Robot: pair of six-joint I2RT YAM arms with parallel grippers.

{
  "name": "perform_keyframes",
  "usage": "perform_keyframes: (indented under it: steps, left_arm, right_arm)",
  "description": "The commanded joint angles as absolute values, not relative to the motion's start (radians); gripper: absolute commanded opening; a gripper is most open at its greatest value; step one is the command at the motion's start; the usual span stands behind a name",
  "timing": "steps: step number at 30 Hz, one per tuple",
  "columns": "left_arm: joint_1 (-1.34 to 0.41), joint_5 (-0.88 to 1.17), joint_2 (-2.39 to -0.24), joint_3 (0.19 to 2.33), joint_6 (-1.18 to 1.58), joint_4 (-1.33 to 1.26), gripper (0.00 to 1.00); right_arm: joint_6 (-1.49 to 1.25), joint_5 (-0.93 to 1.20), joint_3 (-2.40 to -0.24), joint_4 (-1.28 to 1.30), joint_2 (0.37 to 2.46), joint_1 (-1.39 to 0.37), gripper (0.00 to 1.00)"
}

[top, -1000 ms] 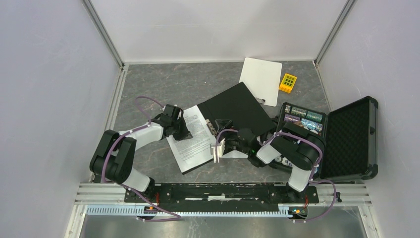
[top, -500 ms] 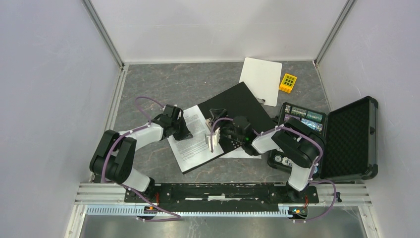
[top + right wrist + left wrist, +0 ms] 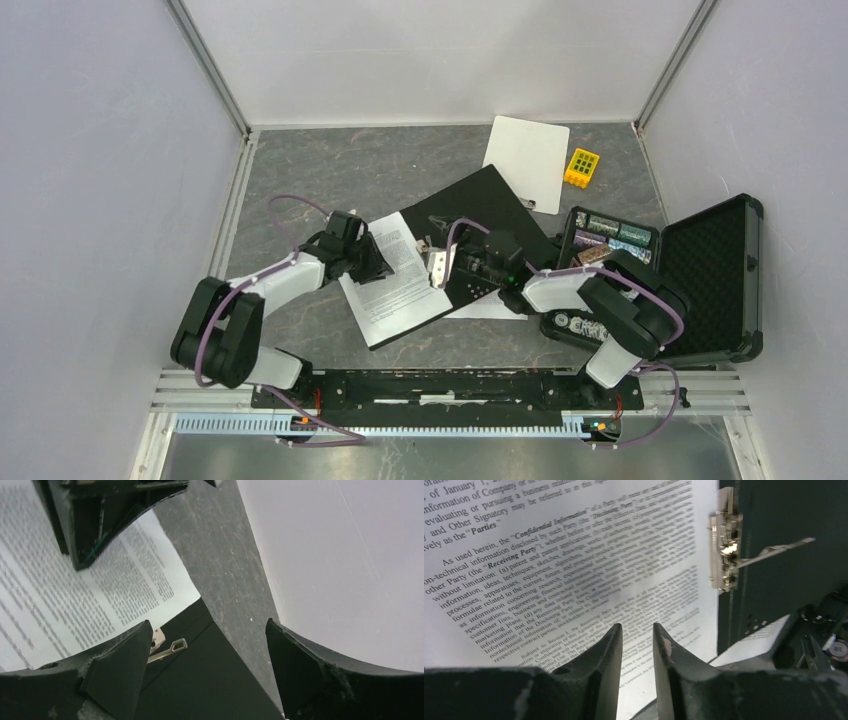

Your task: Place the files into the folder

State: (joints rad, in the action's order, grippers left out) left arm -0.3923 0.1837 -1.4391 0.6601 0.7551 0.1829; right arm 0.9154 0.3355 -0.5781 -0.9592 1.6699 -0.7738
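Note:
The folder [image 3: 485, 215] lies open, black inside up, with its metal clip [image 3: 724, 555] by the spine. One printed sheet [image 3: 395, 285] lies on its left half, and a corner of a second sheet [image 3: 492, 308] pokes out below. My left gripper [image 3: 375, 265] is lifting just above the printed sheet [image 3: 574, 555], its jaws a narrow gap apart with nothing between them [image 3: 638, 630]. My right gripper [image 3: 437, 265] is wide open and empty over the sheet's right edge by the clip. In its wrist view it [image 3: 207, 650] hovers over the black inside [image 3: 215, 680] and the clip lever [image 3: 167, 647].
A blank white clipboard [image 3: 527, 160] and a small yellow block [image 3: 582, 167] lie at the back right. An open black foam-lined case [image 3: 705, 275] with small items stands at the right, close to the right arm. The enclosure's white walls surround the table.
My right gripper has moved up, staying near the clip. The left gripper is lifting just above the sheet.

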Motion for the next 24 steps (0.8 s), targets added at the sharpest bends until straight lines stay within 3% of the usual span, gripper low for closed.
perform_keyframes:
  steps: [1,6,9,13,19,21,24]
  left_arm:
    - [-0.397,0.216,-1.324,0.689,0.789,0.19,0.39]
    - [-0.392,0.148,-1.271,0.719,0.747,0.265,0.41]
    - [-0.37,0.143,-1.272,0.715,0.716,0.303,0.39]
    - [-0.356,0.154,-1.27,0.668,0.708,0.284,0.33]
    - [-0.354,0.156,-1.29,0.59,0.718,0.23,0.31]
    - [-0.354,0.147,-1.301,0.58,0.714,0.23,0.3]
    - [-0.353,0.144,-1.306,0.567,0.706,0.224,0.3]
  right_arm:
    - [0.479,0.205,-0.654,-0.851,1.578,-0.764,0.9]
    - [0.177,0.102,-0.776,-0.576,1.554,-0.759,0.76]
    - [0.042,0.072,-0.839,-0.439,1.552,-0.759,0.72]
    - [-0.055,0.069,-0.987,-0.216,1.605,-0.753,0.48]
    - [-0.112,0.1,-1.072,-0.107,1.68,-0.728,0.3]
    - [-0.108,0.152,-1.096,-0.082,1.706,-0.716,0.28]
    - [-0.081,0.197,-1.112,-0.056,1.727,-0.704,0.35]
